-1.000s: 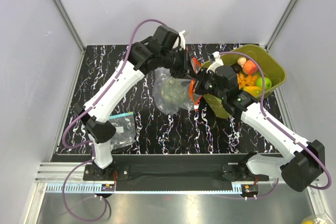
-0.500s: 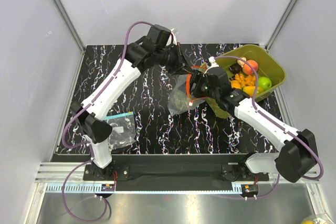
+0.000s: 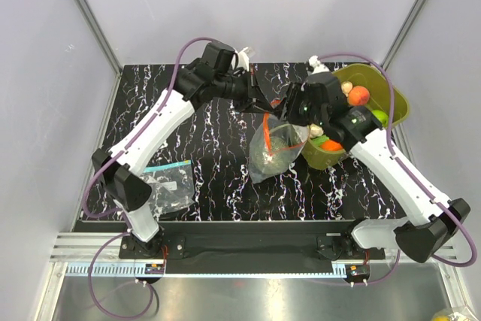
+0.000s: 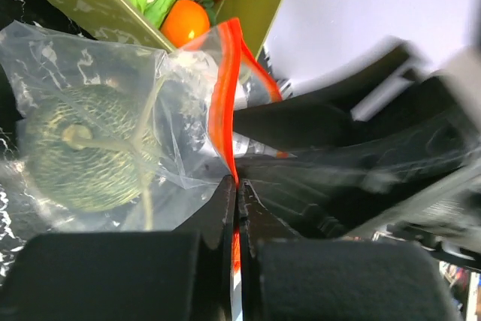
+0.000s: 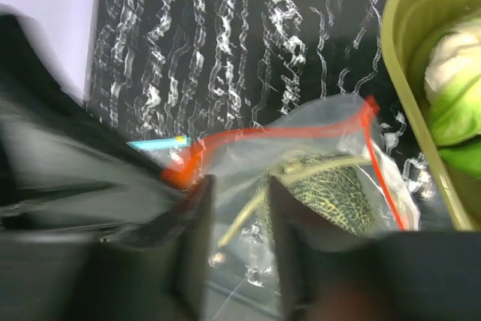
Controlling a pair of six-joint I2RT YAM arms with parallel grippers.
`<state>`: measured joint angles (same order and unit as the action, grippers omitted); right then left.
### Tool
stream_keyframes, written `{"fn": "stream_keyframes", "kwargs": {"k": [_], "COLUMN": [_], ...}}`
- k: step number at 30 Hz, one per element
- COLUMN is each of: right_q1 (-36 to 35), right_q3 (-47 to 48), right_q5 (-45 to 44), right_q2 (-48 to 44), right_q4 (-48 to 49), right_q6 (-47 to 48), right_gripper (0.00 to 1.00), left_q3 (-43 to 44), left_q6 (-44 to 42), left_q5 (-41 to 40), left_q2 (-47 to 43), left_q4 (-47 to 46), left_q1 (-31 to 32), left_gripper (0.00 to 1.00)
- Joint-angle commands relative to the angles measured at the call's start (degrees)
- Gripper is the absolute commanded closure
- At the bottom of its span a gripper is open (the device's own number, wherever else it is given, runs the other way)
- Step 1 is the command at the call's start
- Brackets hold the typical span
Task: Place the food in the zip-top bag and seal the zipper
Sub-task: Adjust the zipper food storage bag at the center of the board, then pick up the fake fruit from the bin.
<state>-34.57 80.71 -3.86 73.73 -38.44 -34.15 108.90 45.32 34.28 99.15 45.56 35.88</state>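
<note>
Found zip-top bag point(image 3: 263, 167) near centre of the black marbled table point(image 3: 210, 148), slanting from its upper end at 12 o'clock down toward 7. Could not tell whether the lower end rested on the table. Held one piece of food inside: netted melon point(image 4: 79, 148), grey-green, pale stalk showing. Saw zipper point(image 4: 223, 92) unsealed, red-orange strips parted into a V in both wrist views.

Noted left gripper point(image 4: 237, 189) clenched tight on the zipper at the bag's top corner, reaching in from 11 o'clock. Noted right gripper point(image 5: 239, 186) at 1 o'clock of the bag, jaws apart, clear film and the melon's stalk showing in the gap. Could not tell whether either right finger touched the film.

Logged olive-green tub point(image 3: 402, 107) at 2 o'clock, just beside the bag. Counted in it a peach point(image 3: 360, 95), a green apple point(image 3: 379, 118), an orange point(image 4: 185, 22) and a leafy white-green vegetable point(image 5: 451, 99). Marked the right arm lying across the tub's left rim, between the bag's mouth and the fruit.

Spotted second clear bag point(image 3: 169, 189) with teal-blue strip, flat on the table at 8 o'clock, well apart from the first, just beside the left arm.
</note>
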Motion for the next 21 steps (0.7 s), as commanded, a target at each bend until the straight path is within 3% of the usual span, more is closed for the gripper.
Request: {"fn": "stream_keyframes", "kwargs": {"k": [1, 4, 8, 12, 21], "right_q1": [1.34, 3.19, 4.94, 10.03, 24.01], "right_q3": [7.17, 10.52, 14.46, 17.46, 15.89], "right_q5": [0.25, 3.33, 3.68, 1.06, -0.28], "right_q2": [1.58, 3.96, 4.49, 5.72, 8.7], "right_q4": [-2.87, -3.93, -5.68, -15.78, -18.34], "right_q6": [-2.5, -2.32, -2.85, -3.9, -0.13], "right_gripper": [0.64, 0.65, 0.43, 0.51, 0.5], "left_q3": [1.48, 3.94, 3.34, 3.07, -0.88], "left_q6": [-4.36, -5.85, -6.12, -7.44, -8.84], "left_q5": [3.43, 2.81, 3.95, 3.25, 2.98], "left_q2": [2.01, 2.88, 3.68, 3.33, 1.92], "left_q4": [0.31, 2.51, 3.48, 4.54, 3.66], "left_q1": [0.68, 0.16, -1.16, -3.0, -5.2], "left_gripper": [1.0, 1.0, 1.0, 1.0, 1.0]}}
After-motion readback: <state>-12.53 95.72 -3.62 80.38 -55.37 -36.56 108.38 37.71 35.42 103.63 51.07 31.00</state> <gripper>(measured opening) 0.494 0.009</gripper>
